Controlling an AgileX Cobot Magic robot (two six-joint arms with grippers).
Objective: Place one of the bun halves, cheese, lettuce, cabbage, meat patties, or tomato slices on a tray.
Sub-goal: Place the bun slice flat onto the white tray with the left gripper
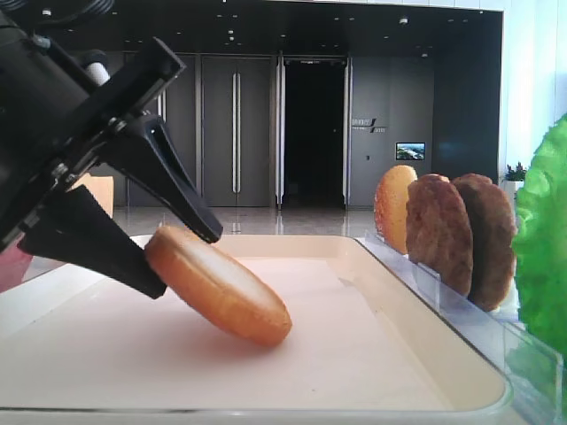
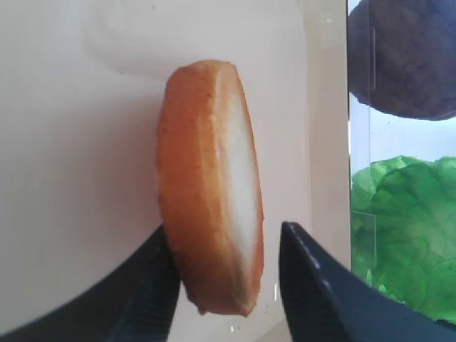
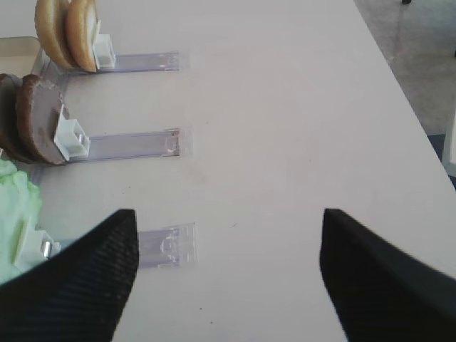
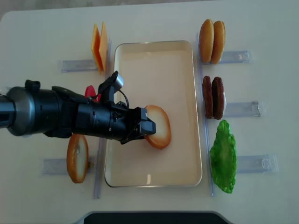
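Note:
A bun half (image 1: 217, 283) with a golden rim and pale face leans tilted on the cream tray (image 4: 154, 43), its lower edge resting on the tray floor. My left gripper (image 1: 182, 261) stands open around its raised edge. In the left wrist view one finger (image 2: 153, 285) touches the bun half (image 2: 210, 185), while the other finger (image 2: 313, 285) is apart from it by a small gap. From above, the left gripper (image 4: 148, 126) reaches over the tray's left rim. My right gripper (image 3: 228, 235) hangs open over bare table with nothing between its fingers.
Clear racks to the right of the tray hold two bun halves (image 4: 211, 41), two meat patties (image 4: 213, 97) and lettuce (image 4: 223, 156). On the left stand cheese slices (image 4: 99, 46), another bun half (image 4: 77, 157) and something red (image 4: 91, 92) partly behind the arm.

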